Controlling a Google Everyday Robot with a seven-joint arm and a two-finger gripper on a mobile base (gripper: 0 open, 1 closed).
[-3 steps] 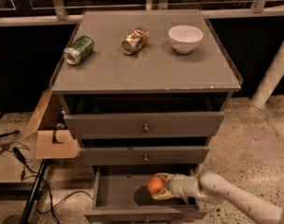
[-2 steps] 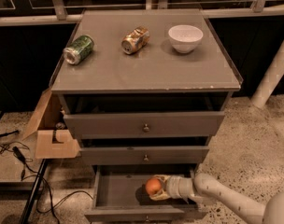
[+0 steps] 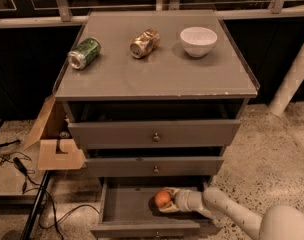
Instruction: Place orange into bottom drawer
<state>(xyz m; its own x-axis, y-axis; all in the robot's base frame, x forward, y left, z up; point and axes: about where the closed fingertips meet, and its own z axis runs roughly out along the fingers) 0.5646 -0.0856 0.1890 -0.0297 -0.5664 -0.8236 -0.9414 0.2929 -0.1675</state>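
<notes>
One gripper (image 3: pixel 166 201) still clasps orange (image 3: pixel 162 198) in bottom drawer (image 3: pixel 126 210).

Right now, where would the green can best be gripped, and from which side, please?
Grip the green can across the middle of its body, coming from above: it lies on its side on the cabinet, so its round sides are exposed. The end effector is in the bottom drawer, closed on the orange.

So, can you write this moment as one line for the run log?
gripper: inside the open bottom drawer, shut on orange | orange: over drawer floor, not yet released | status: placing
</notes>
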